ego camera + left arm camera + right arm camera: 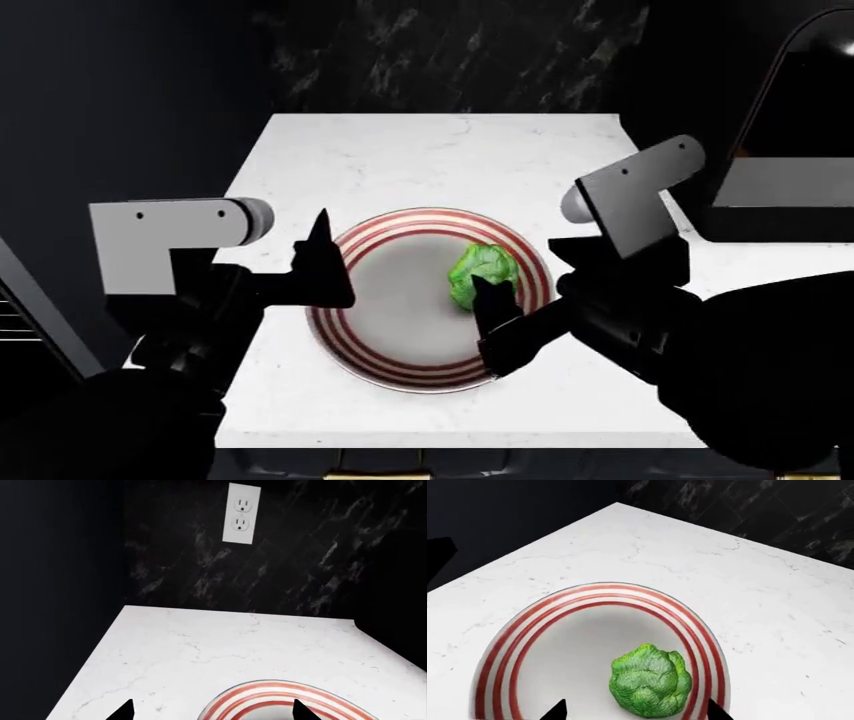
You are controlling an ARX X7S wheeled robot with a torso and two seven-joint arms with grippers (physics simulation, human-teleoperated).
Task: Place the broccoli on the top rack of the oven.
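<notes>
The broccoli (650,680) (481,271), a bright green bumpy lump, lies on the right part of a red-striped plate (400,350) (534,630) on the white marble counter (441,150). My right gripper (635,714) (491,305) hovers open just above it, a fingertip on each side and no contact. My left gripper (213,714) (320,270) hangs open over the plate's (280,692) left rim, holding nothing. Part of the oven, with rack bars, shows at the left edge of view.
A black marble backsplash with a white wall outlet (241,514) rises behind the counter. A dark appliance (787,150) stands at the counter's right. A dark panel (60,580) borders the counter's left side.
</notes>
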